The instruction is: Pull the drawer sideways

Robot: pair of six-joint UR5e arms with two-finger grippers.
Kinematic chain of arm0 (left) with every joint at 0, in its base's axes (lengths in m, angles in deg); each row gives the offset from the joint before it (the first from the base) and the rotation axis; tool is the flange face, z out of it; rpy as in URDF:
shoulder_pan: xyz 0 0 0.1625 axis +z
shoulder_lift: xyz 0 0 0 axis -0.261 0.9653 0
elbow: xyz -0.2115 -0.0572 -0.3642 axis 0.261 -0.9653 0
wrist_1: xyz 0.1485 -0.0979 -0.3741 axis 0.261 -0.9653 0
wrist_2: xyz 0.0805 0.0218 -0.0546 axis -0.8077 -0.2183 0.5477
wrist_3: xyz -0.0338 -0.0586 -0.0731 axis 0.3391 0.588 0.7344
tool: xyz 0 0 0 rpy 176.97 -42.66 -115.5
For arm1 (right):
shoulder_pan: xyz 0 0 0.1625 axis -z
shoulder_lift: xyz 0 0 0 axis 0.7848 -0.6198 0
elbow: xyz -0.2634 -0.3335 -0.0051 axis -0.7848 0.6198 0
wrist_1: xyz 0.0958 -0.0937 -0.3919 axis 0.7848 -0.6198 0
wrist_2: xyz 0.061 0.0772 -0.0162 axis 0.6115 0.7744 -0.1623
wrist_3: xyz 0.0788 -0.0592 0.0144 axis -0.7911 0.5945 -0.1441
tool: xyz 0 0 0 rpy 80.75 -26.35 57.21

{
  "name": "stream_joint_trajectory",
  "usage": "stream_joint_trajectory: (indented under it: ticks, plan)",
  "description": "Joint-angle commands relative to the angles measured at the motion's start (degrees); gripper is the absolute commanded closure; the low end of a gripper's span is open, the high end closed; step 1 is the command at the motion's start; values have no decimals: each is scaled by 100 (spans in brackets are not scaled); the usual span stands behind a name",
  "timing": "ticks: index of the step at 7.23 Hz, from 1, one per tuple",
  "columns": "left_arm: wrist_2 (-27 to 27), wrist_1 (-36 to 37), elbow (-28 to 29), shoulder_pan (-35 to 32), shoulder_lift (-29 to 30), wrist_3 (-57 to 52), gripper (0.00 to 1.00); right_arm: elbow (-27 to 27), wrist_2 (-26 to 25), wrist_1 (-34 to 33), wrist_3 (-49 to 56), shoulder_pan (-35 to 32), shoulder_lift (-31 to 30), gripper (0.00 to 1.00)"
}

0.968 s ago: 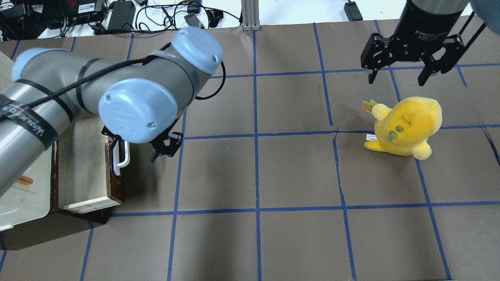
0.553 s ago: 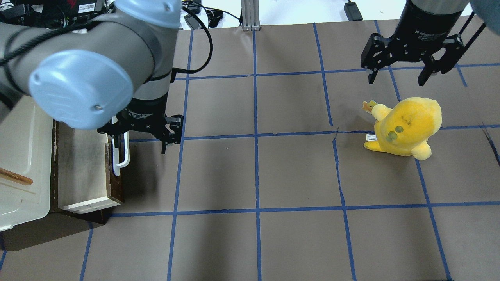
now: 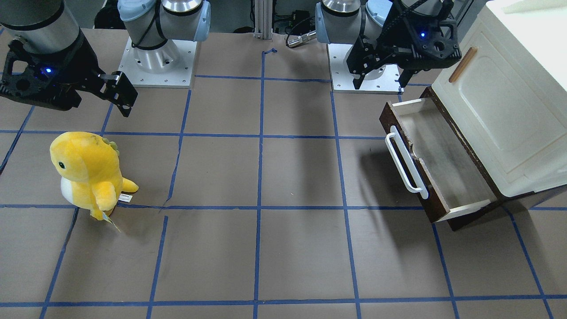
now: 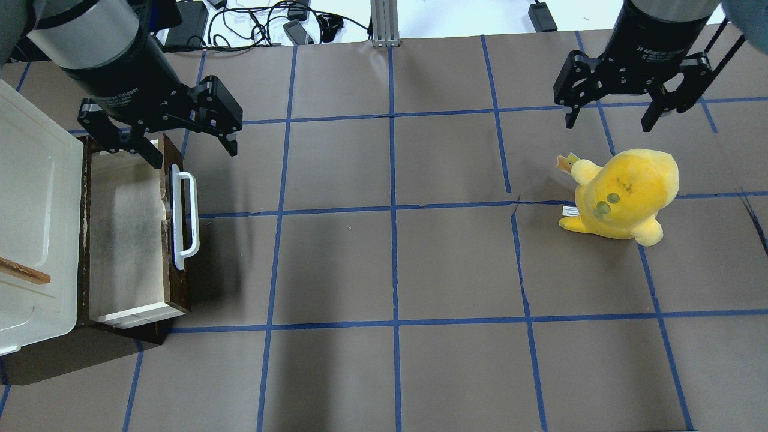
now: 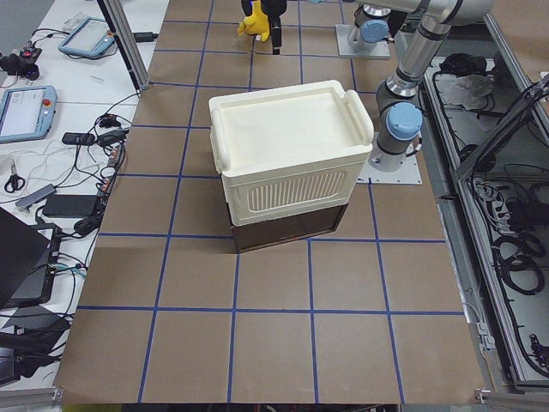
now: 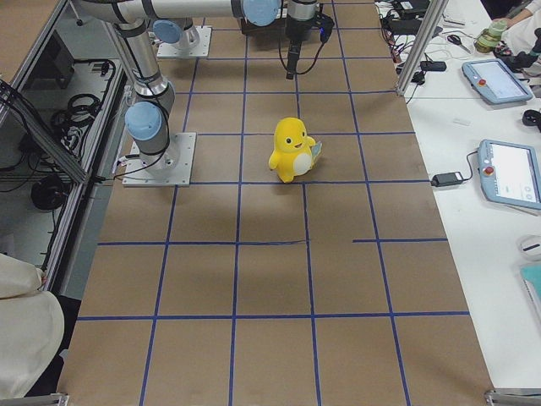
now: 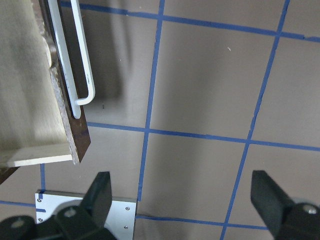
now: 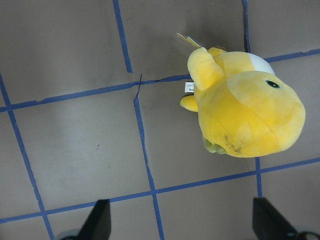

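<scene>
The drawer [image 4: 129,240] stands pulled out of the cream cabinet [image 4: 36,210], showing its pale wood inside, dark brown front and long white bar handle [image 4: 185,219]. It also shows in the front-facing view [image 3: 443,164] and the left wrist view [image 7: 25,75]. My left gripper [image 4: 192,153] is open and empty, raised above the drawer's far end and clear of the handle; it also shows in the front-facing view [image 3: 380,82]. My right gripper [image 4: 608,125] is open and empty, hovering beyond a yellow plush toy [image 4: 624,192].
The cabinet's cream door carries a small brown wooden handle [image 3: 463,64]. The yellow plush [image 3: 86,170] stands on the brown mat at my right side. Cables and power bricks [image 4: 252,24] lie beyond the table's far edge.
My left arm has lifted and swung away from the white handle toward the far left. The drawer has stayed where it was. The right arm has not moved.
</scene>
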Motion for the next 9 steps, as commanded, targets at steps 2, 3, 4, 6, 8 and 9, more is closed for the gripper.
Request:
stream_joint_trajectory:
  ticks: [2,3,4,6,8,9]
  plan:
    - [-9,892,-250,16,63,-316,0,0,0,0,0,7,0,0]
    - [0,893,-251,16,72,-361,0,0,0,0,0,-1,0,0]
    - [-9,893,-251,7,63,-361,0,0,0,0,0,-1,0,0]
    - [-9,867,-260,-19,63,-326,0,0,0,0,0,-1,0,0]
    - [-9,806,-269,-28,46,-309,0,0,0,0,0,-1,0,0]
    - [-9,797,-269,-28,37,-309,0,0,0,9,0,-1,0,0]
